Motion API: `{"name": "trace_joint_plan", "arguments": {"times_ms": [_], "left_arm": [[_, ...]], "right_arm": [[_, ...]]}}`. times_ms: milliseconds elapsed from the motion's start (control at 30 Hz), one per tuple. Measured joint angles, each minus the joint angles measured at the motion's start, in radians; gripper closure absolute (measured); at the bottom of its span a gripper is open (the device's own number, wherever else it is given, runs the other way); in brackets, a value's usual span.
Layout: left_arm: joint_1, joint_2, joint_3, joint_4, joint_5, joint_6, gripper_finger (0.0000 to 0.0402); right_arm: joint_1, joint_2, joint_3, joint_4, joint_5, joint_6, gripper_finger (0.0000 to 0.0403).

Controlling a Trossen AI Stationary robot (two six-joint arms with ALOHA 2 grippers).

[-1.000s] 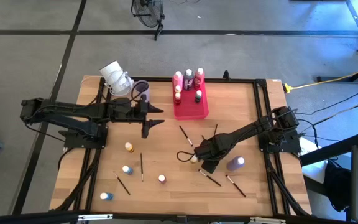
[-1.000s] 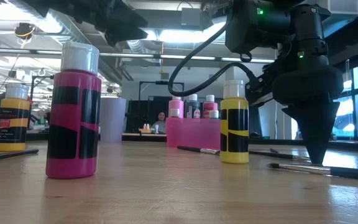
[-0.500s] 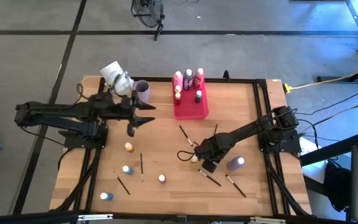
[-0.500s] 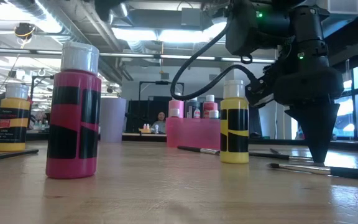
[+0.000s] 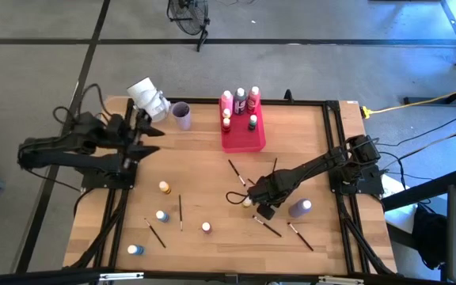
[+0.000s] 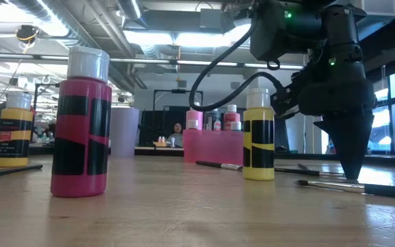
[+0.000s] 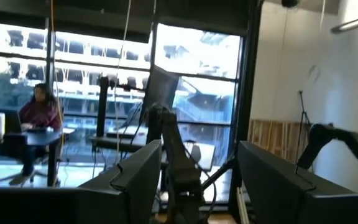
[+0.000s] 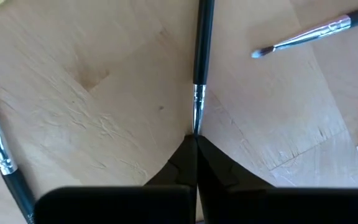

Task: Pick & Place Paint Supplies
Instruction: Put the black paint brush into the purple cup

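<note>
Several small paint bottles stand on the wooden table: a yellow one (image 5: 165, 188), blue ones (image 5: 161, 215) and a pink one (image 6: 81, 123). A purple bottle (image 5: 299, 208) stands upright. Thin dark paintbrushes (image 5: 180, 212) lie flat among them. My right gripper (image 5: 264, 207) points down at the table right of centre, shut on the tip of one paintbrush (image 8: 199, 62). A yellow bottle (image 6: 258, 137) stands just beside it. My left gripper (image 5: 145, 131) is open, raised over the table's far-left part, close to the lilac cup (image 5: 182, 115). My right gripper is shut on the paintbrush's pale bristle end (image 8: 196, 127), just past the metal ferrule, pinched at the fingers' free ends. The fingers come from above, pointing down. The brush runs straight away from the fingers and lies flat on the table.
The pink-red tray (image 5: 242, 141) at the far middle holds several bottles. A white object (image 5: 147, 96) sits at the far-left corner by the cup. More brushes (image 8: 303, 37) lie close around my right gripper. A person sits in the room beyond the table.
My left gripper has drawn back from the table's middle toward its left edge, rising and tipping up until its camera looks into the room. My right gripper has stayed in place over the brush.
</note>
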Motion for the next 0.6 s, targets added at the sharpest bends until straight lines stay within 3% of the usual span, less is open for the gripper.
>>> {"name": "trace_joint_plan", "arguments": {"times_ms": [300,600], "left_arm": [[0.0,-0.06,0.0,-0.036,0.007,-0.007,0.0192],[0.0,-0.048,0.0,-0.231,0.0,0.048,0.0192]], "right_arm": [[-0.007,0.003,0.091,-0.232,0.081,0.024,0.0402],[-0.006,0.003,0.249,-0.409,0.108,-0.005,0.0403]]}}
